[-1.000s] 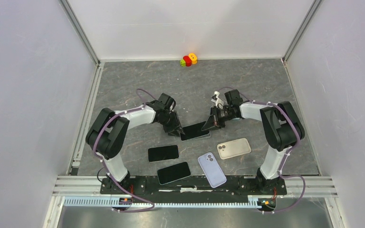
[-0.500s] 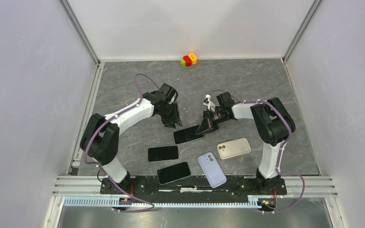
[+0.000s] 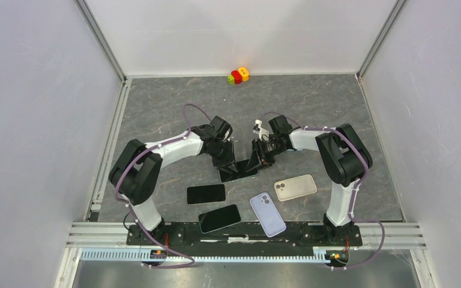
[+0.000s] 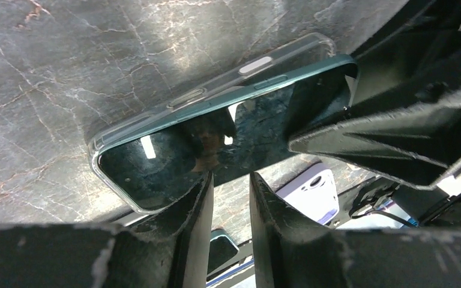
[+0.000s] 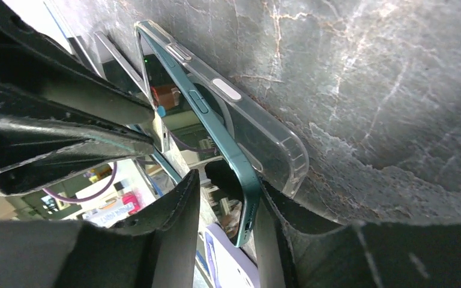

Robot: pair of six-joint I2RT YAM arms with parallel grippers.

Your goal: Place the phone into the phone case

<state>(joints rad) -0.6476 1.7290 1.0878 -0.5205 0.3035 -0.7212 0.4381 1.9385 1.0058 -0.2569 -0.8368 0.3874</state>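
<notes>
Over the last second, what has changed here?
The phone, partly in its clear case, slid a little leftward, the right claw following it. The left claw backed off, then came back to the phone's left end. The purple phone and coloured toy stayed put.

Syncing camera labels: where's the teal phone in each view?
Top external: teal phone near frame centre, screen up.
Left wrist: teal phone mid-frame, lying across the picture.
Right wrist: teal phone centre-left, seen edge-on.
Shared landmark: lilac phone, also in left wrist and right wrist.
</notes>
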